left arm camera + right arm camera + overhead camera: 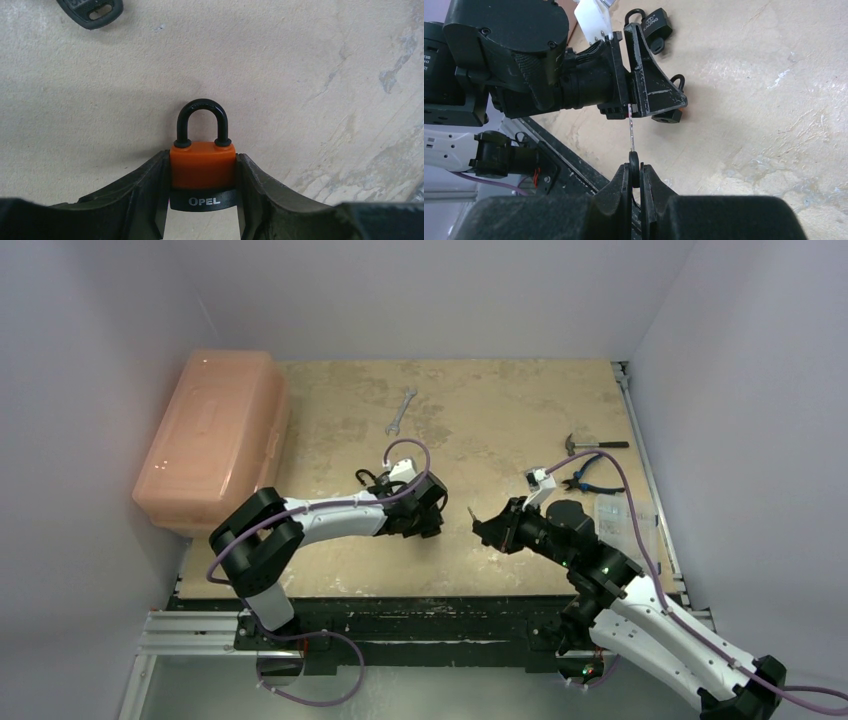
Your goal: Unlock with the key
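An orange padlock (202, 167) with a black shackle and a black bottom band sits clamped by its sides between the fingers of my left gripper (202, 161), just above the tabletop. In the top view that gripper (425, 512) is at the table's middle and hides the padlock. My right gripper (634, 171) is shut on the black head of a key (634, 165), with the thin blade (631, 130) pointing at the left gripper. The blade tip is still clear of the left fingers and the padlock, to their right and well above them.
A second, black padlock (655, 24) lies behind the left gripper, and a loose black key head (92, 9) lies nearby. A translucent orange box (215, 435) stands at the left. A wrench (401, 410), hammer (592, 445) and pliers (590, 476) lie further back and right.
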`<state>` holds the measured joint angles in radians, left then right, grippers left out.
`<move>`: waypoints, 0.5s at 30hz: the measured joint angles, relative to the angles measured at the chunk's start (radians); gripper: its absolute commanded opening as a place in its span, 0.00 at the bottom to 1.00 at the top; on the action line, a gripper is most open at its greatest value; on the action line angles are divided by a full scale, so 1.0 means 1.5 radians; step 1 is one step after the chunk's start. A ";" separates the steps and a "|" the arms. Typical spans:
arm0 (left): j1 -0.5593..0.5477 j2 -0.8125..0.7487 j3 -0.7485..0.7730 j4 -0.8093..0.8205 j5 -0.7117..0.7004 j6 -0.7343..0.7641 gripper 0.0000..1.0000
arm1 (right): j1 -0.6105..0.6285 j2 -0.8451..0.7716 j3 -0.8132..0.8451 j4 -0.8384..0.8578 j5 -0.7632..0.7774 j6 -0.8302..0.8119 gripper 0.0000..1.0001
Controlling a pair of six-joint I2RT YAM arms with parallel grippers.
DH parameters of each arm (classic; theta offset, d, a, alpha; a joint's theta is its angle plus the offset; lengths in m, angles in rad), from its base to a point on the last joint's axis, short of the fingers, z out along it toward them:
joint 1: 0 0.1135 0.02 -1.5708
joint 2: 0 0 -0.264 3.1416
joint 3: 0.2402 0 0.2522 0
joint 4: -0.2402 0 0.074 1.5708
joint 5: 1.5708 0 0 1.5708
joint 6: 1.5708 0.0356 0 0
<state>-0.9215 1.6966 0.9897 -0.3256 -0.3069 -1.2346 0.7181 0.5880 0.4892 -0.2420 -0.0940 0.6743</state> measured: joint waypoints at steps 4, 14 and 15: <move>-0.002 0.000 -0.016 0.008 -0.010 -0.002 0.53 | 0.000 0.000 -0.002 0.001 0.001 -0.005 0.00; -0.002 -0.025 -0.033 0.025 -0.028 -0.002 0.72 | 0.000 0.001 -0.002 0.001 0.006 -0.016 0.00; -0.002 -0.031 -0.035 0.024 -0.028 -0.002 0.68 | 0.000 0.002 -0.002 0.002 0.008 -0.017 0.00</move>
<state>-0.9241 1.6497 0.9375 -0.2890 -0.3496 -1.2369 0.7181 0.5903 0.4858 -0.2398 -0.0814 0.6491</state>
